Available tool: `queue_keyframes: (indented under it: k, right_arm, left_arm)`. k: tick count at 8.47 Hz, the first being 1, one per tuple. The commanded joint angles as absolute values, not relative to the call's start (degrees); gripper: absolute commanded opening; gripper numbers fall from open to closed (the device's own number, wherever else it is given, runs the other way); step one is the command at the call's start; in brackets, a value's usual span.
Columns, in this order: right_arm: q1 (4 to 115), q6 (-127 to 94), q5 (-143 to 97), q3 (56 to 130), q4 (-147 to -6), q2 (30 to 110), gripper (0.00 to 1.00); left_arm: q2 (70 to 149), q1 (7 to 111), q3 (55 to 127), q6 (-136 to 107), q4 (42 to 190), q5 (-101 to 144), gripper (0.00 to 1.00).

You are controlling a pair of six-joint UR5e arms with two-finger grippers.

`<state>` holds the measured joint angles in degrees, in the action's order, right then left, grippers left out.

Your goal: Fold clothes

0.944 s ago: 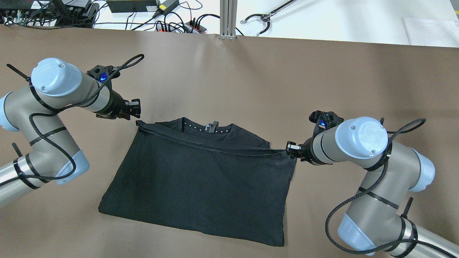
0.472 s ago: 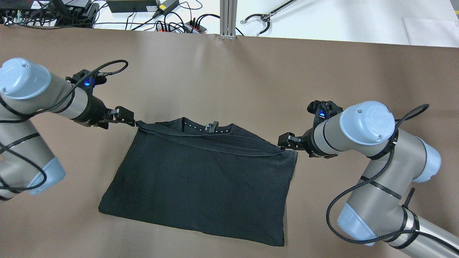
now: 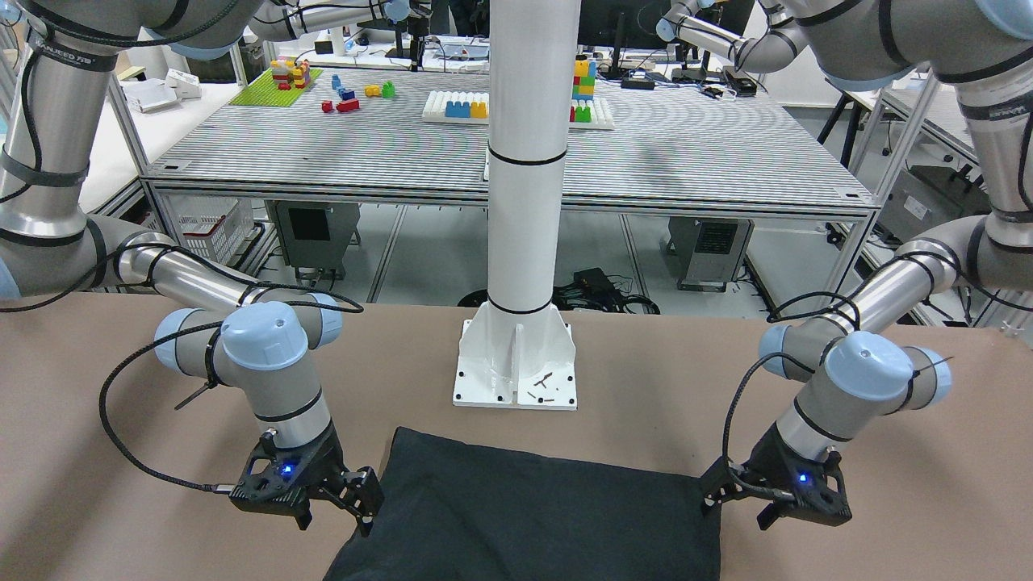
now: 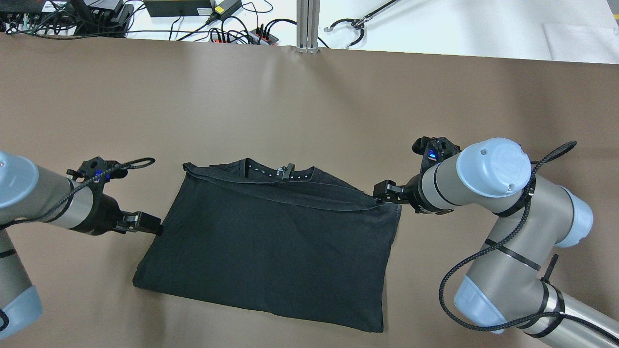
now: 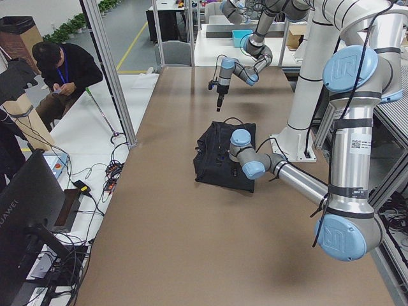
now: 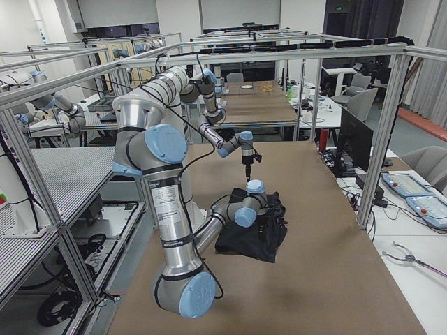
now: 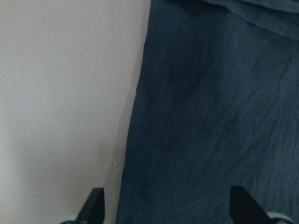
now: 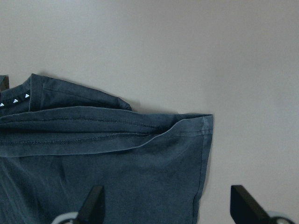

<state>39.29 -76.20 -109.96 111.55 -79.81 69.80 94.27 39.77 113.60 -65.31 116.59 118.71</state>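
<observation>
**Garment.** A black T-shirt (image 4: 275,246) is found lying folded on the brown bench (image 4: 309,106), on the robot's side of it and just in front of the white pedestal (image 3: 516,379). An upper layer is laid over the body. Its hemmed edge (image 8: 107,128) runs across just short of the collar (image 4: 283,171). The collar is left exposed at the far edge, and a row of small white marks is seen inside it. The surface is largely flat, with light creasing.

**Left arm.** The left gripper (image 4: 154,224) is held at the shirt's left side edge, roughly midway along it. In the left wrist view the jaws are seen spread wide, with the cloth edge running between them. Nothing is pinched. Whether the tips touch the fabric cannot be told.

**Right arm.** The right gripper (image 4: 380,192) is placed at the shirt's far right corner. In the right wrist view the jaws are likewise seen spread apart, with the corner of the upper layer framed between them but not gripped.

**Surroundings.** Cables and power strips (image 4: 232,34) are noted beyond the far edge of the bench.
</observation>
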Motion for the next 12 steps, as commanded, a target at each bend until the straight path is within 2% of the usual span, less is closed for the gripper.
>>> queue_keyframes:
  k: [1, 4, 5, 6, 12]
  right_arm:
    - [39.2, -76.03, -109.86, 111.45, -79.8, 69.79, 0.94]
    - [39.11, -75.32, -109.78, 111.45, -79.8, 69.44, 0.94]
    - [39.02, -75.24, -109.78, 111.45, -79.8, 69.43, 0.94]
    - [39.02, -75.23, -109.78, 111.45, -79.8, 69.35, 0.94]
    - [38.94, -75.23, -109.69, 111.45, -79.8, 69.43, 0.94]
  left_arm:
    - [91.58, 32.44, 110.68, -65.56, 120.93, 111.63, 0.95]
    - [91.67, 31.55, 99.88, -65.3, 134.24, 111.53, 0.94]
    - [91.76, 31.55, 98.97, -65.91, 136.65, 111.71, 0.88]
    - [91.93, 31.55, 99.57, -66.27, 136.76, 112.06, 0.86]
    - [89.92, 31.64, 104.14, -66.71, 136.76, 113.99, 0.87]
